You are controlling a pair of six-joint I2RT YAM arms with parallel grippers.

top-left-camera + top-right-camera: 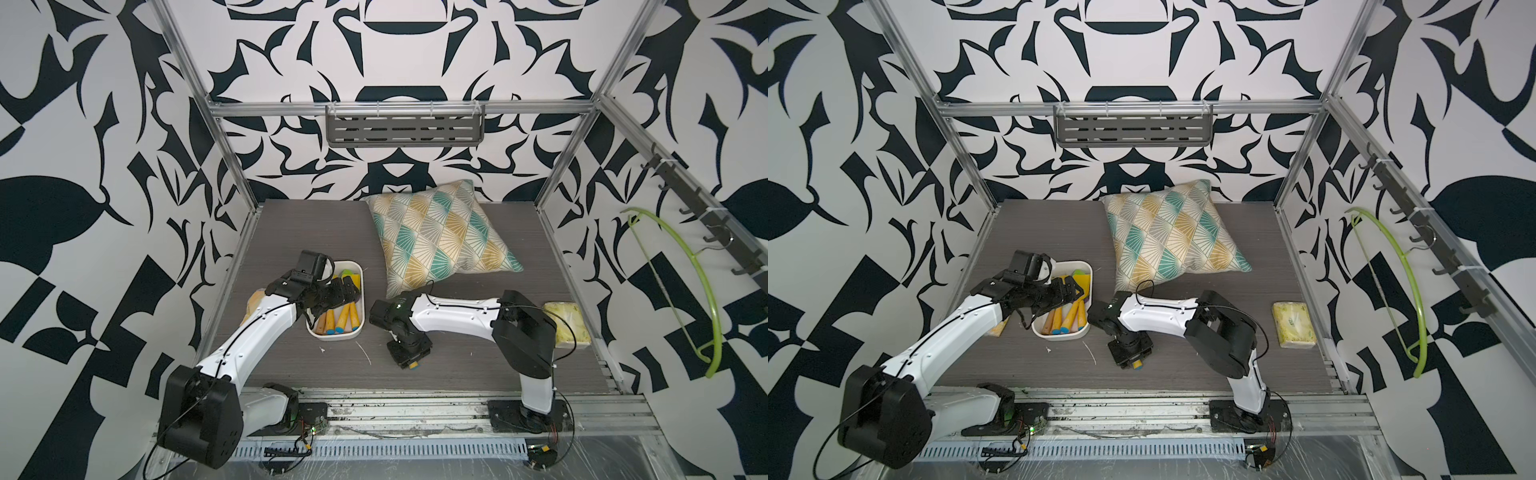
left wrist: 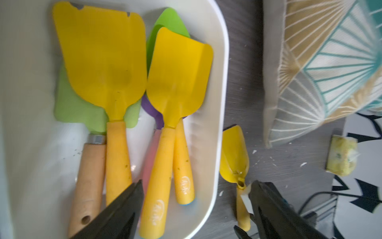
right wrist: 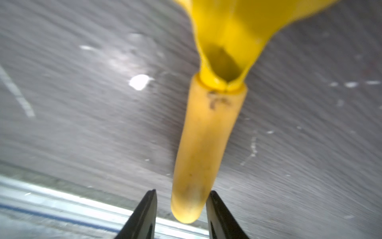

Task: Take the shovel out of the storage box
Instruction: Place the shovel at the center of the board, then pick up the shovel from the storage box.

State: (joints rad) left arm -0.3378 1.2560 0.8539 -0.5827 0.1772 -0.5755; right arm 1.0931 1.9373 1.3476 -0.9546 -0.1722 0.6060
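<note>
Ideally the right pincer backs straight off along the handle so the small yellow shovel, lying on the desk just beside the storage box, is not dragged; its jaws stand slightly apart astride the handle end, not clamping, while the left pincer hovers wide and empty over the box.

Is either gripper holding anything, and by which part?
Nothing is gripped. The right gripper stands open astride the handle butt of the yellow shovel on the table. The left gripper hangs open over the storage box.
</note>
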